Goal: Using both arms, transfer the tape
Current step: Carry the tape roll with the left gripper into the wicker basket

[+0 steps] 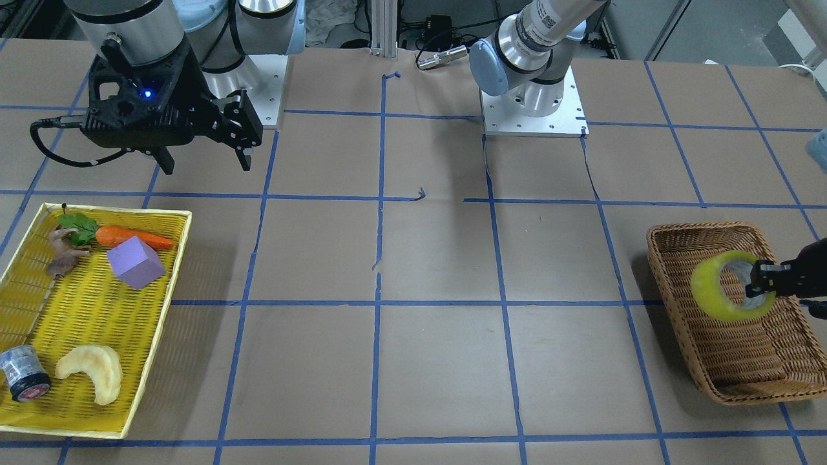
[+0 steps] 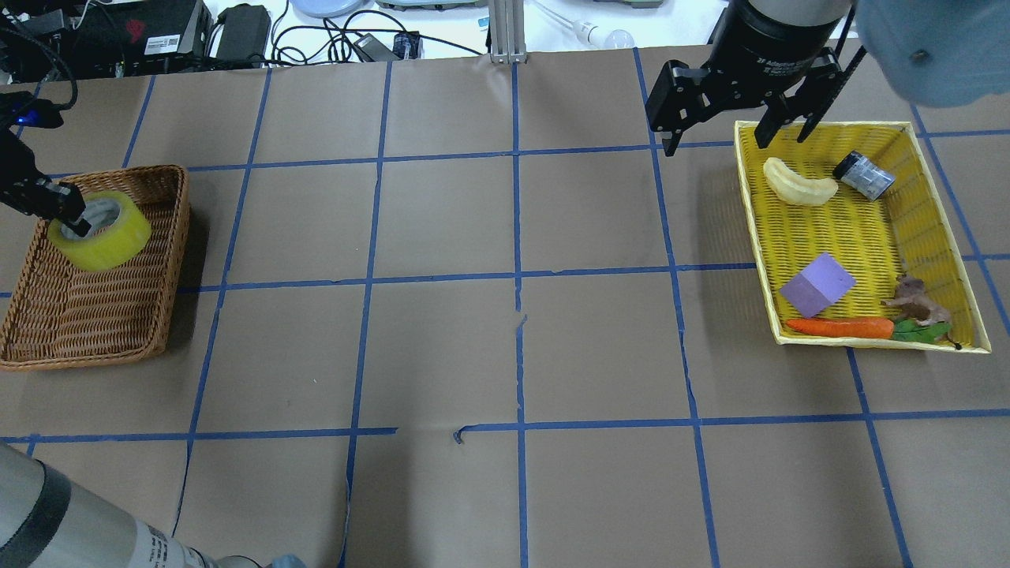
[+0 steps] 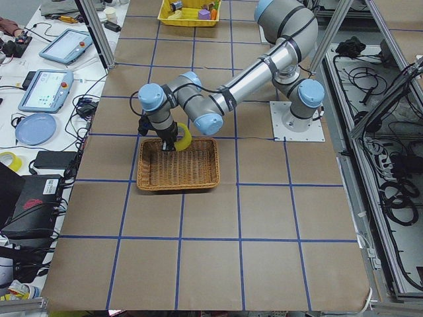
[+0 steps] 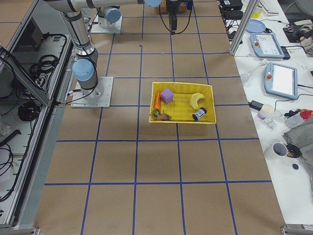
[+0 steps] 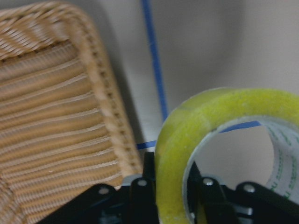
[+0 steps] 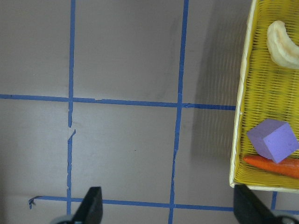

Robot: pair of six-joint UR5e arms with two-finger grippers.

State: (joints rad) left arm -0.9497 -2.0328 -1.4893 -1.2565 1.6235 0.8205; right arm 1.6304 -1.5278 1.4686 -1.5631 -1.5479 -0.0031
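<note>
Two arms are set at a brown table (image 1: pixel 439 258) crossed by blue tape lines. The left arm (image 3: pixel 251 72) is stretched out low to its own side, and its wrist is turned down over a wicker basket (image 2: pixel 177 260). The left gripper (image 2: pixel 67 217) is closed on the wall of the tape (image 2: pixel 110 244), with one finger inside the ring and the other outside. The right arm (image 1: pixel 129 26) is held upright close to its base. The right gripper (image 1: pixel 207 165) is pointed down above bare table beside a yellow tray (image 1: pixel 157 323), its fingers spread wide with nothing between them.

The tape is seen as a wide ring of translucent yellow with a whitish core, on which faint green print is visible in the left wrist view. It is held tilted over the side of the basket nearer the table's middle, close to the rim. It hangs clear of the weave.

Nothing else is seen inside the basket. Five things are laid in the yellow tray: a carrot (image 1: pixel 132 237) with green leaves, a purple block (image 1: pixel 134 261) just beside it, a small brown animal figure (image 1: pixel 64 252), a pale curved piece (image 1: pixel 90 371) and a small grey cylinder (image 1: pixel 22 382) lying on its side.
</note>
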